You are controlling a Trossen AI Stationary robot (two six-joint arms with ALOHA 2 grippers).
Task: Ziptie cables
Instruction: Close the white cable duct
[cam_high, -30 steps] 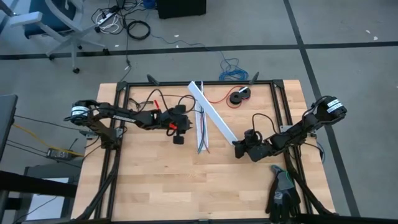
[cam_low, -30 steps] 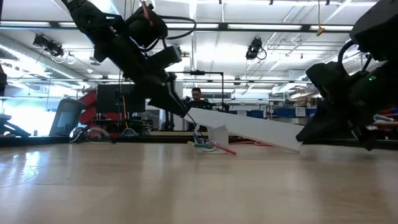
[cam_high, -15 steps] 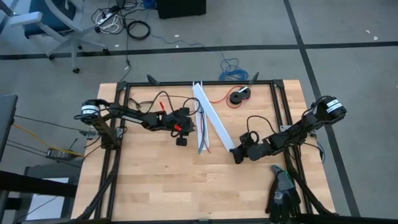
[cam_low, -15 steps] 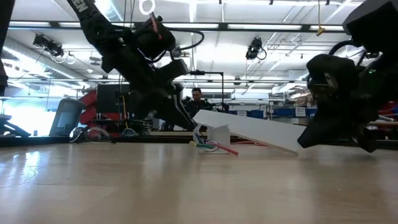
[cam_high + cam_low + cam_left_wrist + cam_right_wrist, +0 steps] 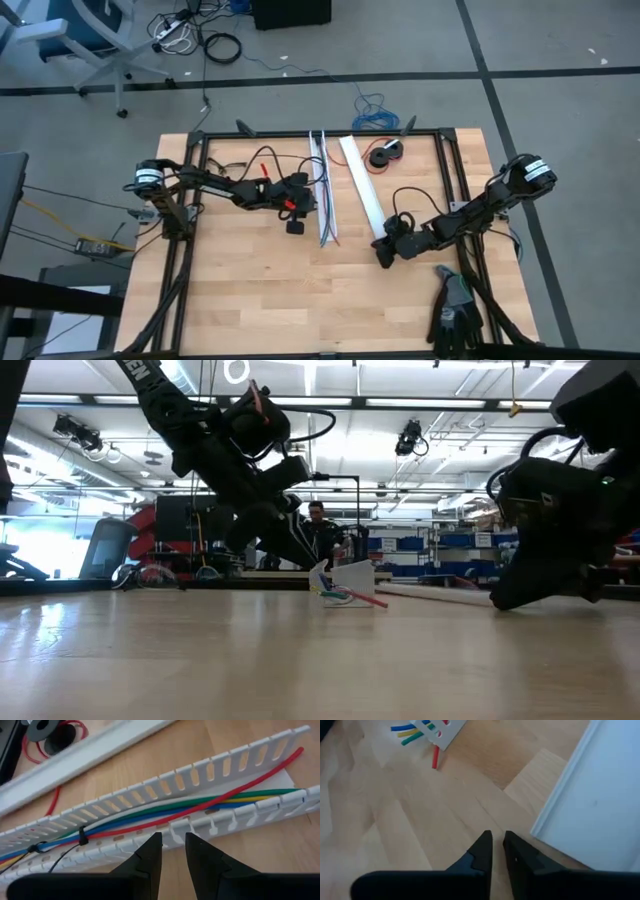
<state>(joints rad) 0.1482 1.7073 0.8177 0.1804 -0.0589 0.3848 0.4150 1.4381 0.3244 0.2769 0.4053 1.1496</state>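
Wires: red, green, blue, yellow and white cables (image 5: 165, 809) lie along the inside of a white slotted duct (image 5: 200, 777) near the table's middle back; their cut ends stick out past the duct's near end (image 5: 420, 732).
Tie: a thin black tie (image 5: 82, 837) circles the bundle partway along the duct.
Duct: it lies lengthwise front to back (image 5: 322, 190), same place as a second ago.
Lid: the white lid (image 5: 362, 190) now lies flat on the table just right of the duct, nearly parallel to it. A second ago it slanted across, its far end resting on the duct's back end and its near end low at the right gripper.
Left gripper: it (image 5: 172, 850) hovers just beside the duct's outer wall, fingers parted by a narrow gap, holding nothing. Over the last second the left arm has moved only slightly closer to the duct (image 5: 298, 200).
Right gripper: it (image 5: 497, 847) sits low over bare wood just beside the lid's near end, fingers a slim gap apart, empty. The lid it gripped a second ago is let go.
Spool: a black spool with red wire (image 5: 383, 153) sits at the back of the table, right of the lid.
Glove: a dark glove (image 5: 455, 310) lies at the table's front right corner.
Room: a person (image 5: 318, 525) shows far behind the table in the low view.
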